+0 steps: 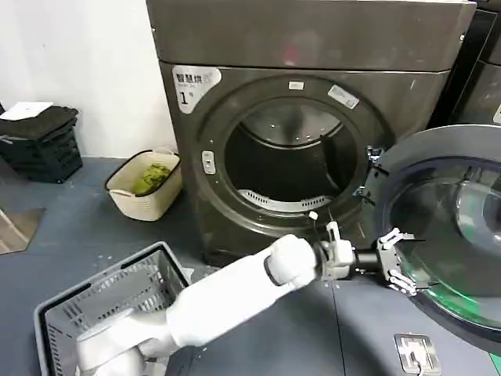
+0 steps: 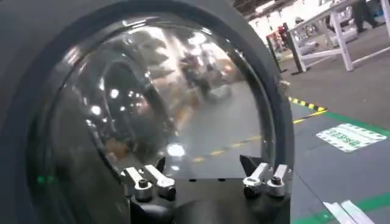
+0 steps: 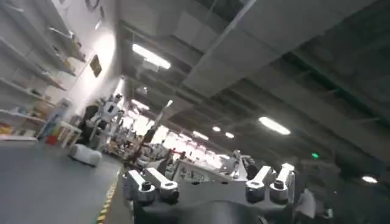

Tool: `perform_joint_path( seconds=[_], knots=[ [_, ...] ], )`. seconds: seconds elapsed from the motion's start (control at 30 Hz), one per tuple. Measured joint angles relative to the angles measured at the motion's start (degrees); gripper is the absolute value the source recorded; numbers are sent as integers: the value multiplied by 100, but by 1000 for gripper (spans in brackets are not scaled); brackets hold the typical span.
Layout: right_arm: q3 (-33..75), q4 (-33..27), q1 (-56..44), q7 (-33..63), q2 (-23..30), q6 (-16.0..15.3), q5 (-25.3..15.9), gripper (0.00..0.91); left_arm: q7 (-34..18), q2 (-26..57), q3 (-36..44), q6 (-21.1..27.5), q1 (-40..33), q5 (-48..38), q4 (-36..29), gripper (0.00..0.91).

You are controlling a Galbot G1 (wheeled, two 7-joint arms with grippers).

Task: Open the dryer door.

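Dryer door [image 1: 450,235] swung wide, drum [image 1: 293,160] exposed — task essentially done. Left gripper [image 1: 401,262] at door's inner rim, fingers spread, holding nothing. Right gripper [image 3: 207,185] fingers spread — idle.

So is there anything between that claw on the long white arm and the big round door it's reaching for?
Nothing: in the head view the left gripper is right at the swung-open dryer door, and the left wrist view shows only door glass ahead of it.
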Motion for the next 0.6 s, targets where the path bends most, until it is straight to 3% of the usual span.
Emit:
perform_joint_path(
  seconds=[0.6],
  knots=[
    [-463, -18, 518, -199, -537, -138, -416, 907, 81, 1930, -775, 217, 975, -47, -1830, 907]
  ],
)
